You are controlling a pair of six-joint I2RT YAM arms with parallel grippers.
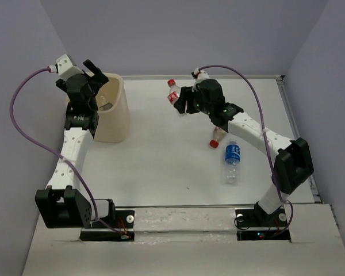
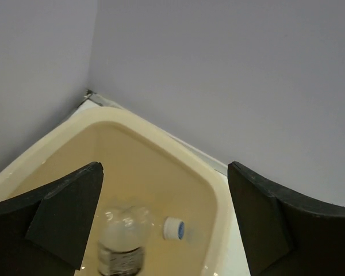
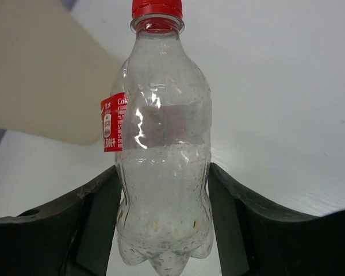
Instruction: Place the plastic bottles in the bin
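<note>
White desk (image 1: pixel 161 167), lilac walls (image 1: pixel 190 34). Left end effector (image 2: pixel 165 190) spread above the bin (image 2: pixel 161 129). Right end effector (image 3: pixel 164 172) pinches a red-capped bottle (image 3: pixel 164 115) near its base.

I work on a white table (image 1: pixel 161 167) with a smooth, slightly shiny top. Pale lilac-grey walls close it in: the back wall (image 1: pixel 190 34) at 12 o'clock, the left wall (image 1: pixel 11 34) at 9 o'clock, the right wall (image 1: pixel 333 86) at 3 o'clock. A thin metal rim (image 1: pixel 291 109) runs along the table's 3 o'clock edge. At 6 o'clock a brushed metal strip (image 1: pixel 184 221) crosses the near edge. The light is soft and even.
</note>
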